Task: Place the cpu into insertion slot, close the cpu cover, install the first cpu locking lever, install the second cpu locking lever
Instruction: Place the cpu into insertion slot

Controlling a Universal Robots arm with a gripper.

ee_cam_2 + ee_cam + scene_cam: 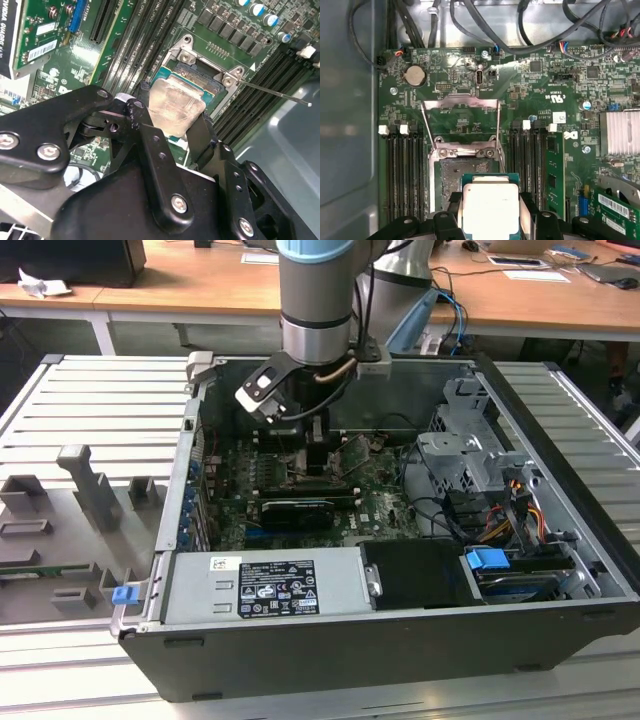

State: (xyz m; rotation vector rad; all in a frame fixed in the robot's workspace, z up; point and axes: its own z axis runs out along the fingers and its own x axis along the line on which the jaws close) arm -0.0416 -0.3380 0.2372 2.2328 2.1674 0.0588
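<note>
The cpu [490,207], a small square chip with a dull silvery top, sits between my gripper's black fingers [451,201] in both wrist views. My gripper [172,117] is shut on the cpu [175,105], holding it just above the insertion slot [445,175] and partly overlapping it. The cpu cover [460,103], a thin silvery frame, is swung open away from the slot on its hinge [465,150]. A thin locking lever [270,92] sticks out beside the socket. In the exterior view my gripper [318,455] reaches down into the open computer case over the motherboard [380,500].
Memory slots [402,175] flank the socket on both sides. A long black card [290,512] lies near the gripper, a power supply [265,585] is in front, and a drive cage [470,455] with cables is at the exterior view's right. A heatsink [620,132] lies further off.
</note>
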